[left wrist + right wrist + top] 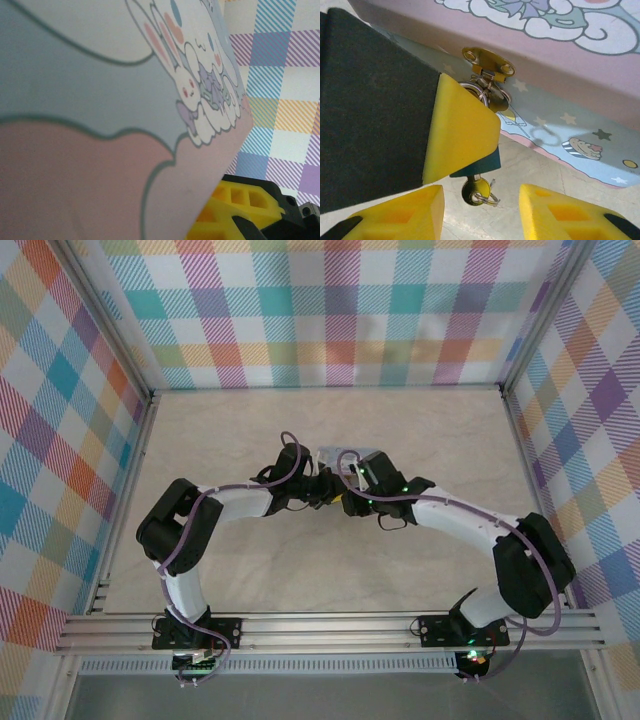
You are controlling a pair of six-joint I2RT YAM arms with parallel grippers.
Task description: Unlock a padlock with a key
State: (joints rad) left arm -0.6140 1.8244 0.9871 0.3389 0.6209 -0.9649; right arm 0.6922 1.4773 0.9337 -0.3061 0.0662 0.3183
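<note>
bench (230, 430): pale and marbled, closed in on three sides by bright plaid walls (330, 310).
tin (332, 453): pale blue and pink box printed with cartoon rabbits, standing near the middle of the bench on the far side of both arms' tips. In the left wrist view its printed face (100, 100) sits very close to the camera, and a yellow finger tip pokes out under its lower edge.
clasp (487, 62): brass plate riveted to the tin's pink lid, its flap hanging down over the blue front wall.
padlock (475, 91): hangs at the clasp on the tin's front. A silvery loop shows just under the flap; the rest, save its dark teal lower end, is hidden behind a black finger with a yellow tip (462, 132).
key (476, 190): small round head with a thin wire ring, sticking out below that yellow tip, above the bench and in front of the tin.
left claw (322, 490): reaches in from the left to the tin's front, one finger lying across the padlock. The other finger is not plainly seen, so I cannot tell whether it is pinching or spread.
right claw (481, 214): spread, its yellow fingers (395, 215) standing either side of the key without touching it. It holds nothing. From above (352, 498) it meets the left claw tip to tip.
</note>
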